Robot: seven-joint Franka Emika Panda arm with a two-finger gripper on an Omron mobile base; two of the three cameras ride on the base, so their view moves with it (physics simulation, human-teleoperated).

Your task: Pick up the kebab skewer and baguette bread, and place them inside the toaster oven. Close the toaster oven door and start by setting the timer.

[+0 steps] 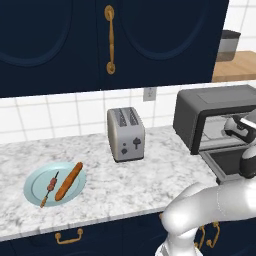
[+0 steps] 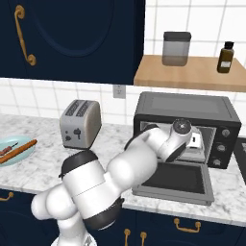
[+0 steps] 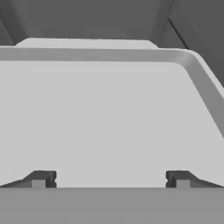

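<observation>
At the lower left of the left base view a pale blue plate (image 1: 35,186) rests on the marbled tabletop (image 1: 150,180). It holds the kebab skewer (image 1: 50,189), a thin stick with dark chunks, and just to its right the baguette bread (image 1: 69,181), both lying slantwise side by side. Near the middle of that frame a silver two-slot toaster (image 1: 126,134) stands by the tiled wall, well apart from the plate. At the right edge sits the toaster oven (image 1: 210,112), its cavity exposed. In the right base view the toaster oven door (image 2: 175,181) lies dropped flat onto the tabletop, and the white arm reaches into the oven's mouth. On the wooden shelf (image 2: 192,73) above, upper right, stand a lidded grey canister (image 2: 176,48) and a small dark bottle (image 2: 225,56). In the hand view the claw (image 3: 110,179) is spread wide and grips nothing, its tips over a pale grey tray (image 3: 109,113) with a raised rim inside the dark cavity.
</observation>
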